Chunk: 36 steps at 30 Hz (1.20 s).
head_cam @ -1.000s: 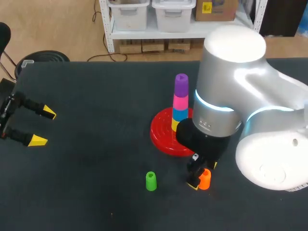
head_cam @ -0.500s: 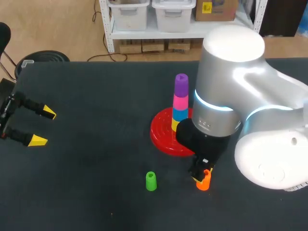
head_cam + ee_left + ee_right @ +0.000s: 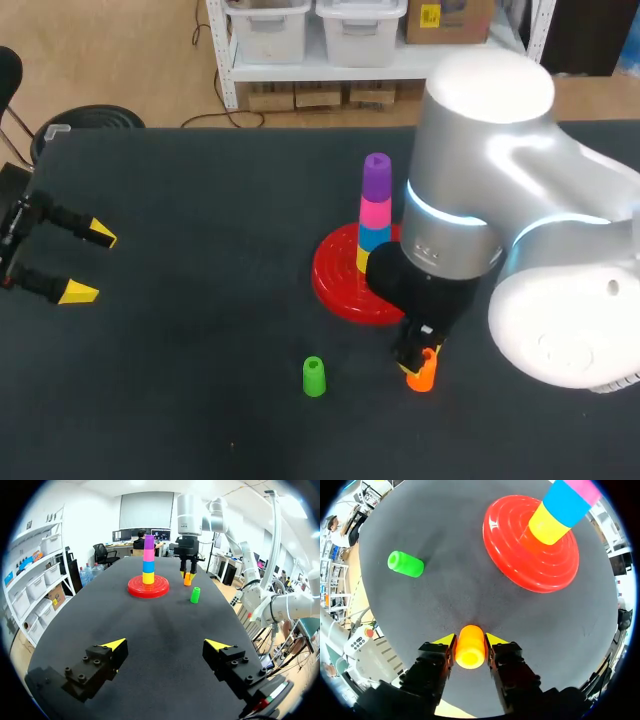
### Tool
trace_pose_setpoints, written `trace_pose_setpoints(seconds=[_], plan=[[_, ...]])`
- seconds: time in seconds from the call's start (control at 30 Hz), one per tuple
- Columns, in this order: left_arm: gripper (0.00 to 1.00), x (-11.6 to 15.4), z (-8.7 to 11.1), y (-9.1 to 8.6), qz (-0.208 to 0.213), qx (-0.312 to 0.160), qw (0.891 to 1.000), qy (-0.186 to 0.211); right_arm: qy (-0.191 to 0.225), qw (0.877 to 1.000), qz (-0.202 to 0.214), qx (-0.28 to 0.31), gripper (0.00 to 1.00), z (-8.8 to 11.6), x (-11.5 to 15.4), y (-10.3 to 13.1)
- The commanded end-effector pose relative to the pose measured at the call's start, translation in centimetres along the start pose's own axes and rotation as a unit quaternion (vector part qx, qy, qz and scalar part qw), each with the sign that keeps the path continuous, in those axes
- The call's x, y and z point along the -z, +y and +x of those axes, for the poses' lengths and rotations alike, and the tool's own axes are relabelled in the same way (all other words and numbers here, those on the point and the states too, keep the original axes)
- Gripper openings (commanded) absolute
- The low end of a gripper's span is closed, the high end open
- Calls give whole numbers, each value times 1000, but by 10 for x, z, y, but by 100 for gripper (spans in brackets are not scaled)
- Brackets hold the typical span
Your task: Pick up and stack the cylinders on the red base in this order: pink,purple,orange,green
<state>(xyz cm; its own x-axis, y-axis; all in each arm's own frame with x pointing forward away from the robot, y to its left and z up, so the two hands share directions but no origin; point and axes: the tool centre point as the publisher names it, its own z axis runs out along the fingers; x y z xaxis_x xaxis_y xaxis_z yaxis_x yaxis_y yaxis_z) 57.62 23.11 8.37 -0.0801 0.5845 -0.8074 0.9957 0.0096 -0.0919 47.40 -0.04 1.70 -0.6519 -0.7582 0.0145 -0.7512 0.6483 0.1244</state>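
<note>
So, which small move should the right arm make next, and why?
Probably lift straight up. The right gripper is shut on the orange cylinder, low by the table, and the purple cylinder, topmost over the red base, stands well above it. Orange goes there next, so height seems needed first.
</note>
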Motion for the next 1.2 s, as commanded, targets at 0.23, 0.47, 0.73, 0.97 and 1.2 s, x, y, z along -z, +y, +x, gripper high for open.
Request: trace_pose_setpoints(seconds=[0.23,0.47,0.73,0.97,1.2], plan=[[100,0,1,0,0,-1,1000,-1,-41,999,11,6,0,-3,54,-3],[100,0,1,0,0,-1,1000,-1,-45,997,36,45,0,-26,115,-10],[100,0,1,0,0,-1,1000,-1,-38,993,60,92,0,-55,192,-20],[100,0,1,0,0,-1,1000,-1,-60,990,42,117,0,-80,246,-34],[100,0,1,0,0,-1,1000,-1,-37,990,36,128,0,-103,263,-47]])
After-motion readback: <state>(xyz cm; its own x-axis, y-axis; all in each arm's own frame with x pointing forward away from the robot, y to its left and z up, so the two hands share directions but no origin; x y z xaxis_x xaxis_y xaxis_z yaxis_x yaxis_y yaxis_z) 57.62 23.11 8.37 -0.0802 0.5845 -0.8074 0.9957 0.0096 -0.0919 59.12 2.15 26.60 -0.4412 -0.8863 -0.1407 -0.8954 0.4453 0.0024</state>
